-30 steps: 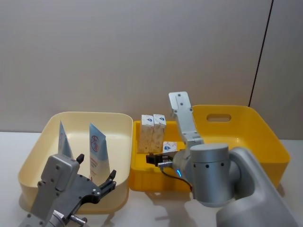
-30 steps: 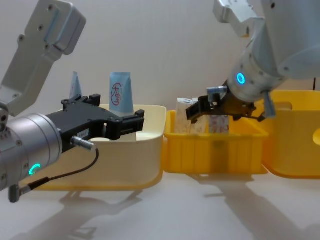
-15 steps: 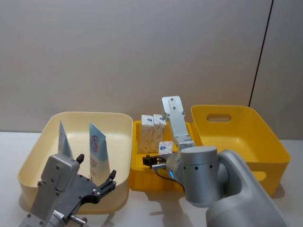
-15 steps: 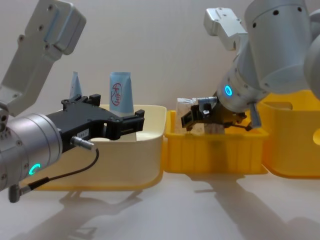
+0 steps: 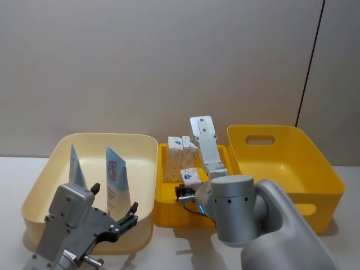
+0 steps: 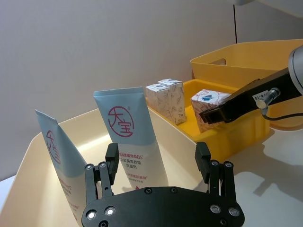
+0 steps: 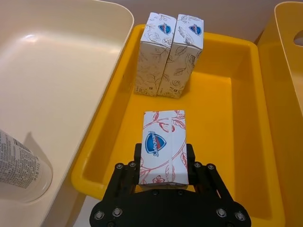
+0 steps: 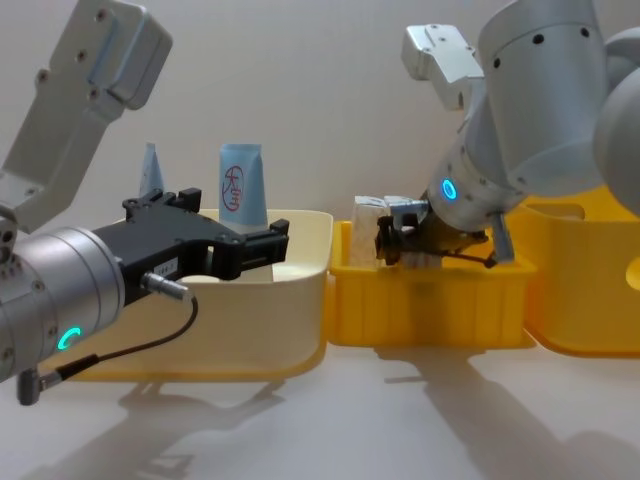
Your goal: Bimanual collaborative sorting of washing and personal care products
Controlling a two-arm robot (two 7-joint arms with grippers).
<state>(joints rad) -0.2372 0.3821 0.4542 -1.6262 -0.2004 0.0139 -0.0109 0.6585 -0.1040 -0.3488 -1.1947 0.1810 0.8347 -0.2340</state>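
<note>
Two light-blue tubes [image 5: 77,166] [image 5: 116,179] with red marks stand upright in the cream bin [image 5: 42,174]. My left gripper [image 5: 112,201] hovers open at that bin's front edge, just short of the nearer tube [image 6: 129,137]. Two beige cartons [image 7: 168,54] stand side by side at the back of the small yellow bin [image 7: 222,142]. My right gripper [image 7: 163,153] is shut on a third carton [image 7: 164,145], white with red print. It holds that carton low over the bin's front half, in front of the standing pair.
A large yellow bin [image 5: 292,163] with a handle cut-out stands at the right, against the small yellow bin. The three bins sit in a row on a pale table [image 8: 380,420], with a grey wall behind.
My right gripper has closed on the printed carton in the small yellow bin. The left arm and the tubes have not moved.
</note>
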